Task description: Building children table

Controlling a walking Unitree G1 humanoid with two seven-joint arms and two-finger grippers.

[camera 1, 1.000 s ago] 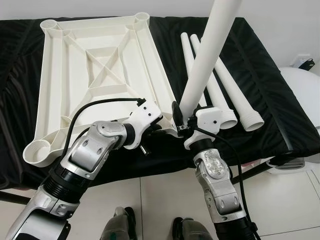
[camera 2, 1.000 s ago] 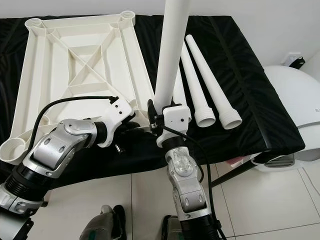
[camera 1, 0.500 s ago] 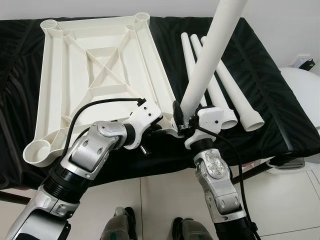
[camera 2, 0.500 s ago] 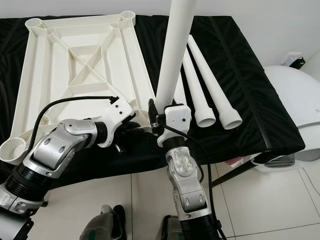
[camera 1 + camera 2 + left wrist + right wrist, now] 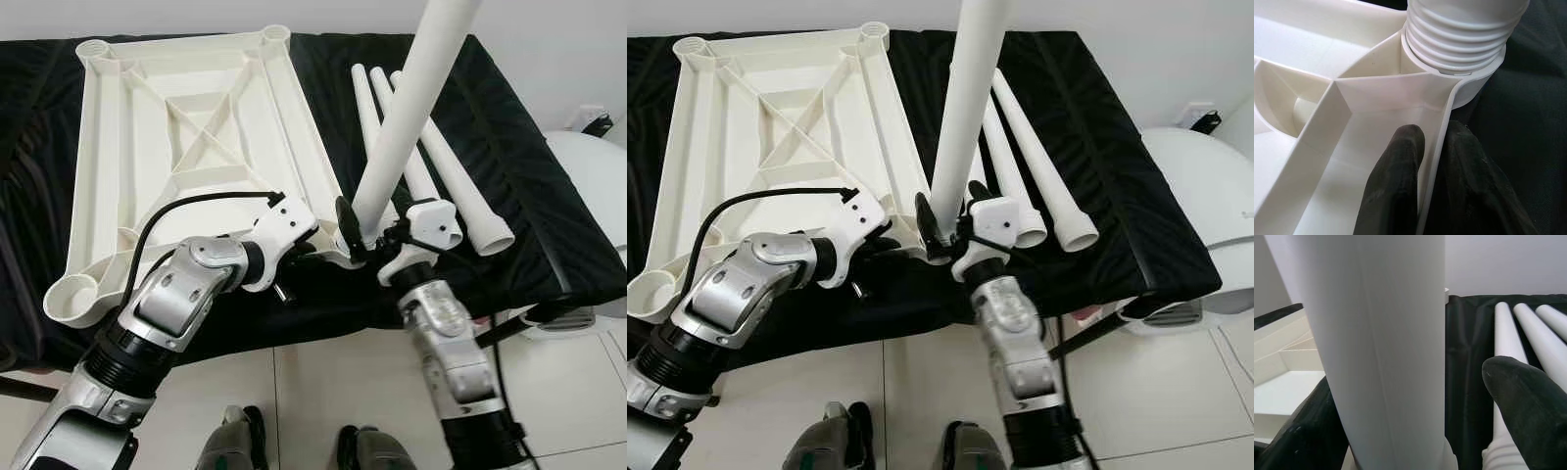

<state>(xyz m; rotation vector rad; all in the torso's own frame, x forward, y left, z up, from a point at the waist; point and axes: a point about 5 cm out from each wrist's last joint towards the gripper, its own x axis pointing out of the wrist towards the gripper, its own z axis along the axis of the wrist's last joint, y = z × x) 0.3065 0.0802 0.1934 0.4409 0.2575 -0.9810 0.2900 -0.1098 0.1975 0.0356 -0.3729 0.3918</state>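
The white tabletop lies upside down on the black-covered table. A white leg stands in its near right corner socket, leaning slightly right. The threaded end of this leg sits in the socket. My left gripper is shut on the tabletop's rim just beside that socket, one finger on each side of the wall. My right gripper is open around the leg's lower part. One finger rests against the leg and the other finger stands apart from it.
Three more white legs lie side by side on the black cloth to the right of the tabletop. A white rounded appliance stands past the table's right end. Tiled floor lies below the table's front edge.
My right wrist has swung to the right and its fingers have spread off the leg. The leg stays standing in the socket. The left gripper keeps its hold on the rim.
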